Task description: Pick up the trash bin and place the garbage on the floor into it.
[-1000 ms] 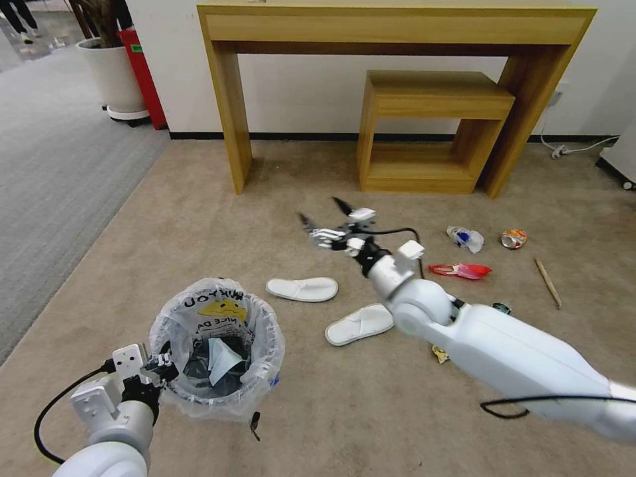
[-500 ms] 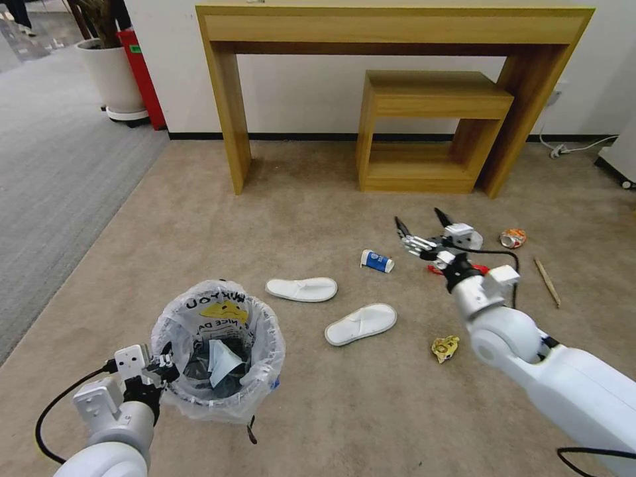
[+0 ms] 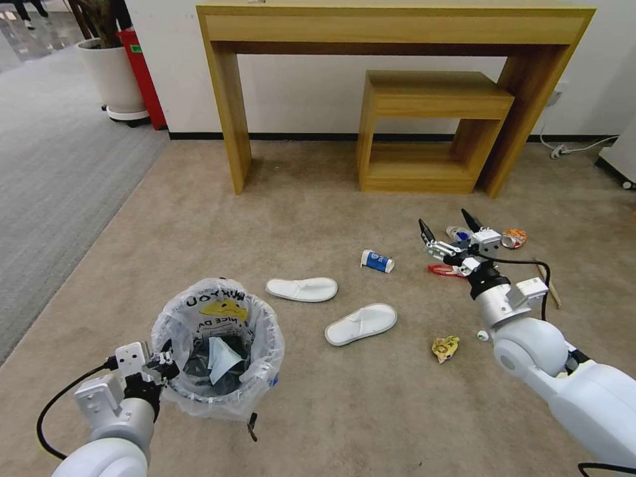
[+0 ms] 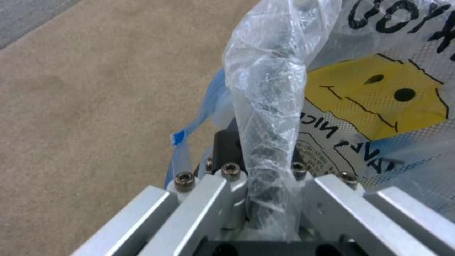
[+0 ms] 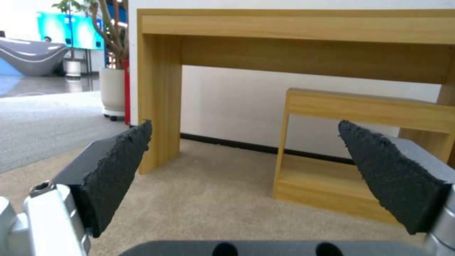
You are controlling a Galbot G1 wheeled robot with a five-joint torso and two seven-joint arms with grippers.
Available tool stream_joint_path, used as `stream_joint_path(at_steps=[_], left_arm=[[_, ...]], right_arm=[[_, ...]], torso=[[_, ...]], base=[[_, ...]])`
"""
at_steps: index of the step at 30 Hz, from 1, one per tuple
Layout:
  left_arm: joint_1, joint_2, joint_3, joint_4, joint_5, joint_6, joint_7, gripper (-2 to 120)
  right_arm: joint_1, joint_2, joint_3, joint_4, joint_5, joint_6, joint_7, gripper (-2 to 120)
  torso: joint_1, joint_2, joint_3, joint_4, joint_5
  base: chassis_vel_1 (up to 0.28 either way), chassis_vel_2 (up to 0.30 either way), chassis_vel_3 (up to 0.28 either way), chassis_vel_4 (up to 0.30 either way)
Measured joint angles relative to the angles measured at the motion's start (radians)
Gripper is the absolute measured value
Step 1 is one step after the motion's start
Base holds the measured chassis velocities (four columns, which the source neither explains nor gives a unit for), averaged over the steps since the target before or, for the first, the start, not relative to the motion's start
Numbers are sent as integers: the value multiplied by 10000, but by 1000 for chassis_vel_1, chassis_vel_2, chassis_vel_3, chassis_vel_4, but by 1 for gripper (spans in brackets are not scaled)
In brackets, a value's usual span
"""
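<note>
The trash bin, dark and lined with a clear printed bag, stands on the beige floor at near left. My left gripper is shut on its bag-covered rim. Garbage lies to the right: two white slippers, a blue-white paper cup, a red wrapper, a small bottle, an orange can, a wooden stick and a yellow wrapper. My right gripper hovers open above the red wrapper and bottle, fingers spread with nothing between.
A tall wooden desk with a lower wooden shelf unit under it stands against the far wall. Grey ribbed carpet runs along the left, with a white plant pot. A cable lies at far right.
My right arm has swung to the right, from above the paper cup to above the red wrapper, still open. The cup came into sight. The left gripper kept its hold on the bin.
</note>
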Motion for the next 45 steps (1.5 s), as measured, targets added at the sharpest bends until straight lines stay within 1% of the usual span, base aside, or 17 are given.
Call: stream_joint_path(at_steps=[12, 23, 45], left_arm=[[59, 3, -70, -20, -24, -43, -26, 1], [28, -39, -26, -4, -16, -84, -29, 1], [17, -64, -35, 19, -16, -112, -34, 1]], right_arm=[[63, 301, -167, -235, -221, 178, -279, 100], [88, 329, -217, -314, -288, 307, -406, 100], [298, 337, -513, -482, -240, 348, -574, 100]], torso=[[-1, 0, 0, 0, 0], [2, 0, 2, 0, 0], [1, 0, 1, -1, -1]], base=[[-11, 11, 10, -15], [-64, 68, 76, -59], [-41, 36, 41, -45]])
